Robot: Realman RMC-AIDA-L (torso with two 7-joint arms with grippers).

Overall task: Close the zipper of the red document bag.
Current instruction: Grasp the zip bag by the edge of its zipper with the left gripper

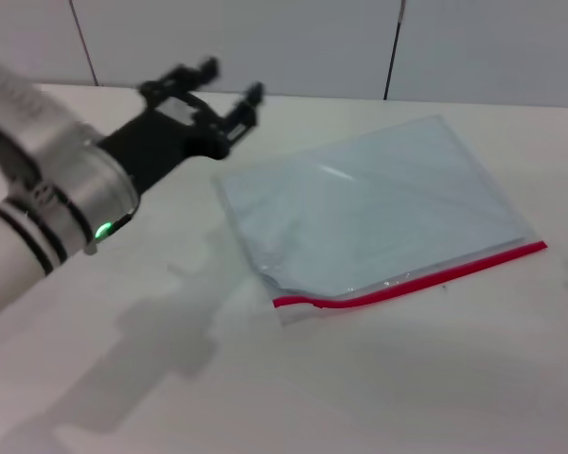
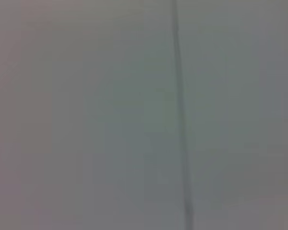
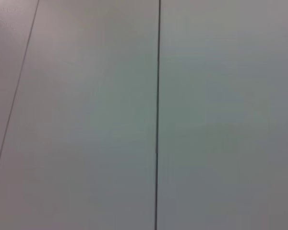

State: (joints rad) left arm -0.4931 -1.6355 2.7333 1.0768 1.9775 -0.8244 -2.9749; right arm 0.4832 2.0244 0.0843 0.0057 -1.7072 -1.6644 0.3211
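The red document bag (image 1: 379, 213), a flat translucent pale-blue pouch, lies on the white table (image 1: 407, 378) right of centre in the head view. Its red zipper (image 1: 426, 279) runs along the near long edge, and the edge bulges and gapes slightly at the left end. My left gripper (image 1: 229, 80) hangs above the table at the far left, beyond the bag's far-left corner, open with nothing between its black fingers. The right gripper is out of view. Both wrist views show only plain grey wall panels.
A grey panelled wall (image 1: 265, 43) with dark seams stands behind the table. The left arm's shadow (image 1: 161, 331) falls on the table at the front left.
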